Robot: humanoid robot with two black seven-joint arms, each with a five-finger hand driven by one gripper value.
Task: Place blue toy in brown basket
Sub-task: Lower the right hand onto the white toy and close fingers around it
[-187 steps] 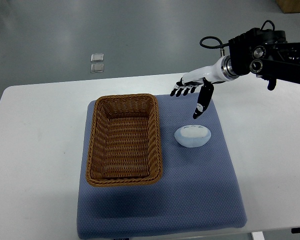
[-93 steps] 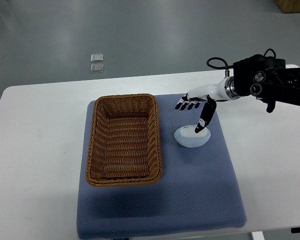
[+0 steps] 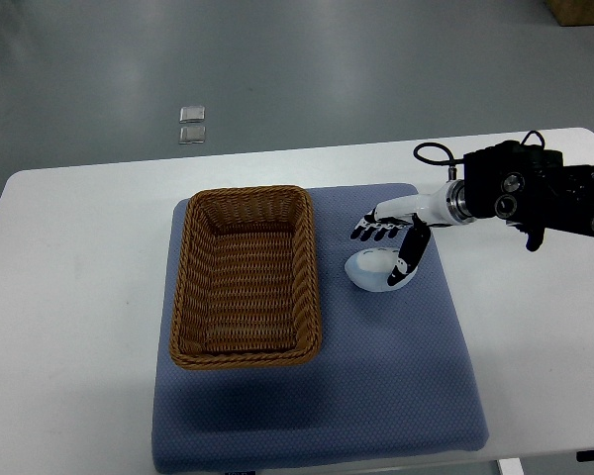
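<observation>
The blue toy (image 3: 379, 270) lies on the blue mat (image 3: 376, 396), directly under the right hand (image 3: 391, 236). Its fingers (image 3: 371, 233) are spread, the thumb apparently touching the toy. The brown basket (image 3: 246, 275) sits just left of the hand.

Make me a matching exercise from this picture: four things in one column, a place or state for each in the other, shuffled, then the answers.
Things:
1. basket
2. blue toy
3. right hand
4. mat

Places or states:
A. spread flat across the white table
B. lying on the mat, right of the basket
C. empty, on the left half of the mat
D. open, reaching down over the toy

Pairs: 1-C, 2-B, 3-D, 4-A
</observation>
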